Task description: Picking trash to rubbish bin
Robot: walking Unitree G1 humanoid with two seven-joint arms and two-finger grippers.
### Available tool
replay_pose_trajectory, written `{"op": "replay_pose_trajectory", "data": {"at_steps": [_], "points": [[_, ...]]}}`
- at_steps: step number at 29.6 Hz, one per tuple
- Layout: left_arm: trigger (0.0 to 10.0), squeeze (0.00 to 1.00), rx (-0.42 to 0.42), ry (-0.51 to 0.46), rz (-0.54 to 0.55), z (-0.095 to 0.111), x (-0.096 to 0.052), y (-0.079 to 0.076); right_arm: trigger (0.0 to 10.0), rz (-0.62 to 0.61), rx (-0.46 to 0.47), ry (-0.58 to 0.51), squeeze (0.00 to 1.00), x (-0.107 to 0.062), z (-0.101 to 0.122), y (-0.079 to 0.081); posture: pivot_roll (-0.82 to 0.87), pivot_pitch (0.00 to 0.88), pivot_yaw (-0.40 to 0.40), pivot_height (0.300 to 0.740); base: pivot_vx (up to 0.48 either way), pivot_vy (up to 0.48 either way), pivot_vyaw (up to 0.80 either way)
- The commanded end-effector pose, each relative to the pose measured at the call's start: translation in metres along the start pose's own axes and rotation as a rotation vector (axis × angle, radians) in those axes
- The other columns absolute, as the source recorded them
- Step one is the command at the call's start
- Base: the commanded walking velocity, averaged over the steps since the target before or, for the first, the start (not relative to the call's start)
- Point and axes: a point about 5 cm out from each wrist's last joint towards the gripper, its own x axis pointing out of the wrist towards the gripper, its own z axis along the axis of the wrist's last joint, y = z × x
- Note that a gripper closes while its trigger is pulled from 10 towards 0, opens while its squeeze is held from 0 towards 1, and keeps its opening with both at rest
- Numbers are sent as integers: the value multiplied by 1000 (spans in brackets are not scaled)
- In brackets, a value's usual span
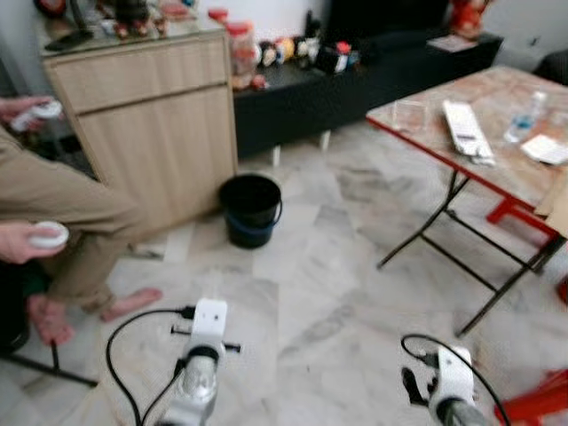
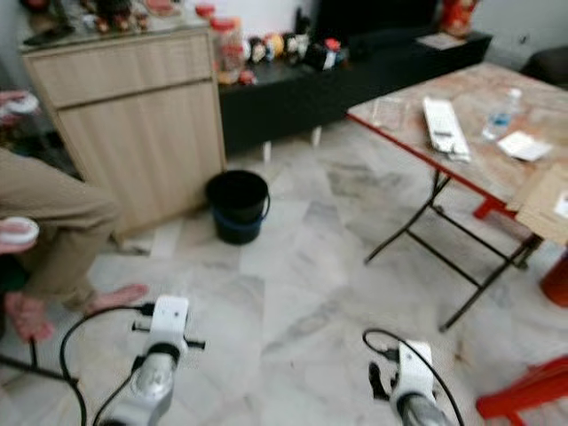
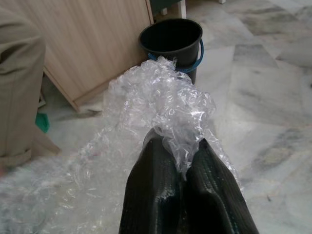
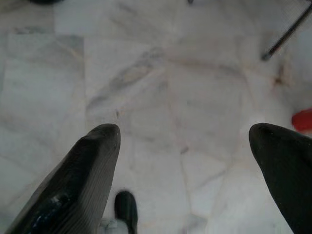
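Left wrist view shows the left claw (image 3: 183,161) clenched on crumpled bubble wrap (image 3: 156,105), which hides part of the black bucket (image 3: 171,40) by the wooden cabinet (image 1: 151,124). Right claw (image 4: 185,141) gapes over marble floor (image 4: 161,83), fingers cut off.
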Motion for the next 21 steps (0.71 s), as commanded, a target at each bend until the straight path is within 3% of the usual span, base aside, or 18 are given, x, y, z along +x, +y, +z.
{"op": "replay_pose_trajectory", "data": {"at_steps": [1,13,18,21], "points": [[10000,0,-5,9,3,0,1,-2,10000,-7,-3,1,0,0,1,-4,-100,91,-83,740,274,0,0],[10000,0,-5,-9,13,6,5,2,10000,-8,-3,7,0,0,0,-2,-85,112,-80,740,287,0,0],[10000,0,-4,-11,16,8,6,3,10000,-8,8,7,0,0,0,-2,-85,112,-80,740,331,0,-733],[10000,0,-4,-12,16,8,6,3,10000,-10,-1,1,0,0,1,-3,-87,113,-81,740,335,0,0]]}}
